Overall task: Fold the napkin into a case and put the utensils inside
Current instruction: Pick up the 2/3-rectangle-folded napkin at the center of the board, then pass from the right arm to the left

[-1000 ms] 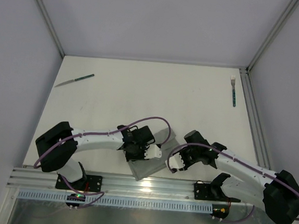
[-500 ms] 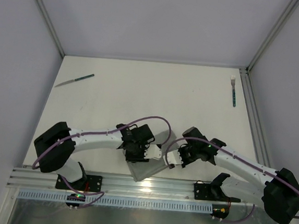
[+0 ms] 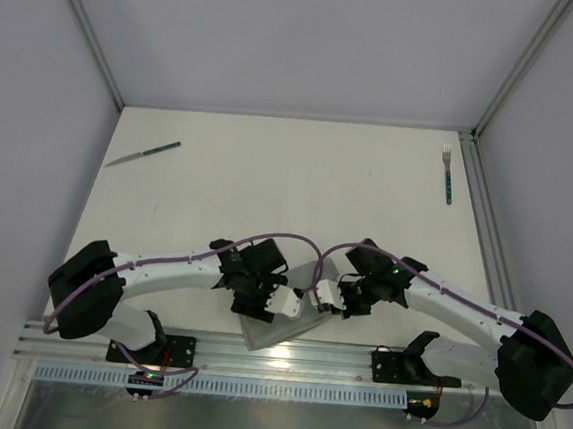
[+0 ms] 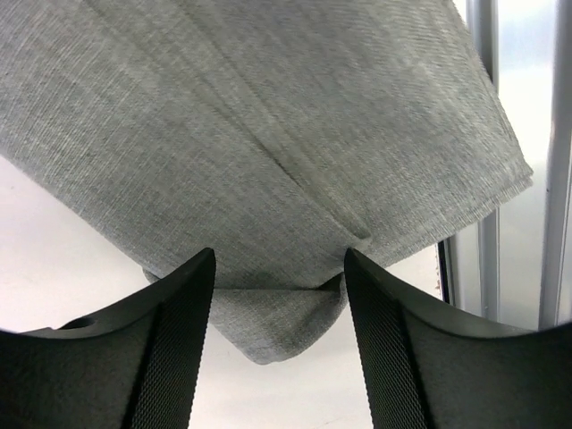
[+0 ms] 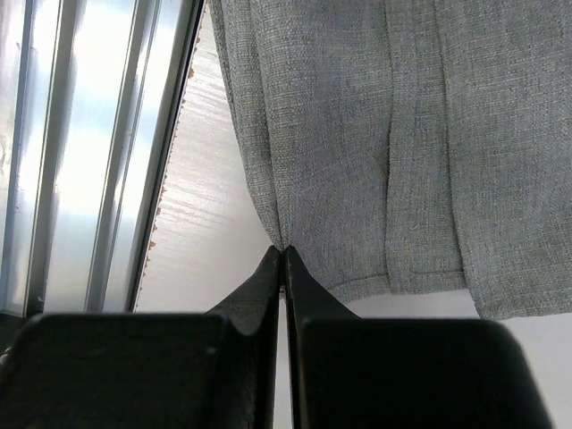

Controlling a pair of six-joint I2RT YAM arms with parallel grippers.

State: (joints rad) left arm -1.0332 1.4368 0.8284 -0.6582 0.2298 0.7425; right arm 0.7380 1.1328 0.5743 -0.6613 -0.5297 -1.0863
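Observation:
The grey napkin [image 3: 274,332] lies folded near the table's front edge, between my two grippers. In the left wrist view its layered folds [image 4: 268,134] fill much of the frame. A rounded corner of it [image 4: 273,326] lies between the spread fingers of my left gripper [image 4: 279,308], which is open and not clamping it. My right gripper [image 5: 284,255] is shut on the napkin's near edge [image 5: 313,161]. From above, the left gripper [image 3: 294,304] and right gripper [image 3: 316,299] nearly meet over the cloth. The teal-handled knife [image 3: 143,154] lies far back left. The fork [image 3: 448,173] lies far back right.
An aluminium rail [image 3: 274,359] runs along the front edge just in front of the napkin, also seen in the wrist views as rail [image 4: 554,179] and rail [image 5: 89,134]. Grey walls and frame posts [image 3: 504,83] enclose the white table [image 3: 288,195].
My left gripper has opened and let go of the napkin. My right gripper has shut on the napkin's edge. The napkin has shifted slightly.

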